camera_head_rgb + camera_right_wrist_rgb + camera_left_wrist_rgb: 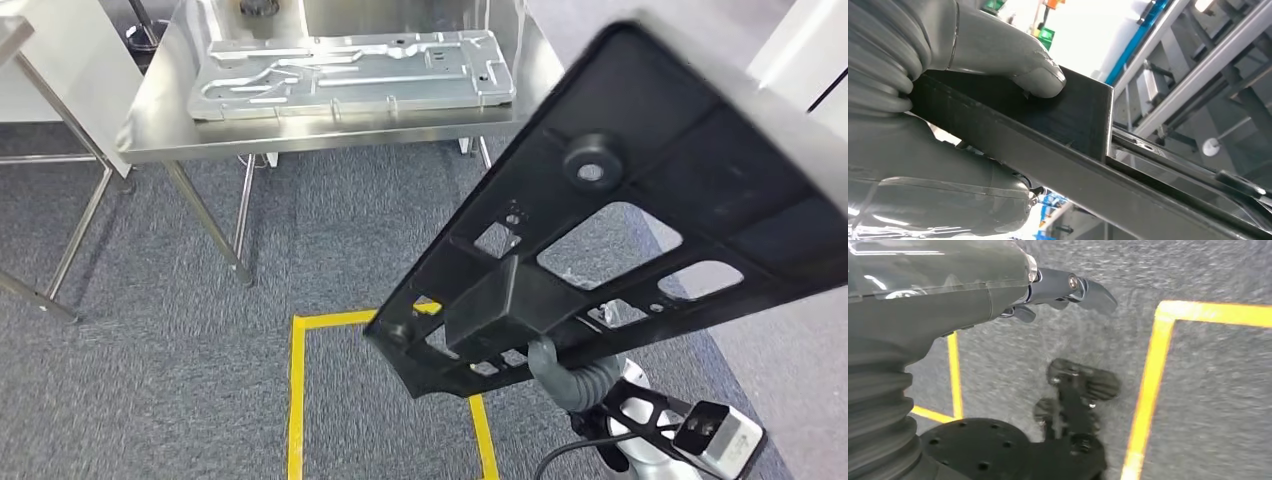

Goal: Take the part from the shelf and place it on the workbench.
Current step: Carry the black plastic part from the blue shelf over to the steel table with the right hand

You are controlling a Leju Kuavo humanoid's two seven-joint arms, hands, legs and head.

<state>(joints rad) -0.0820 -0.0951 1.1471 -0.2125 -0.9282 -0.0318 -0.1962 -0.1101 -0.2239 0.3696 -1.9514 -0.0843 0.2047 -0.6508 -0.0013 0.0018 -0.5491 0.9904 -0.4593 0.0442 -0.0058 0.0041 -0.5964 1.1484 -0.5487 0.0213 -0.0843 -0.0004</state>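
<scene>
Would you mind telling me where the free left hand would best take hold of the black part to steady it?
Probably the long outer rail of the black part, near its lower corner boss, coming from the robot's left. The right hand already grips the raised block underneath, and that edge is bare and narrow beside open cut-outs. The left hand hangs over the carpet.

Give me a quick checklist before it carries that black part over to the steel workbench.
1. Right hand holds the black part: ok, thumb pressed on its raised block.
2. Part off the shelf: ok, held above the carpet.
3. Steel workbench ahead: ok.
4. Free space on the bench: not ok, a silver plate covers part of it.
5. Left hand holds nothing: ok, hangs over the floor.
6. Grip firmness: cannot tell.
</scene>
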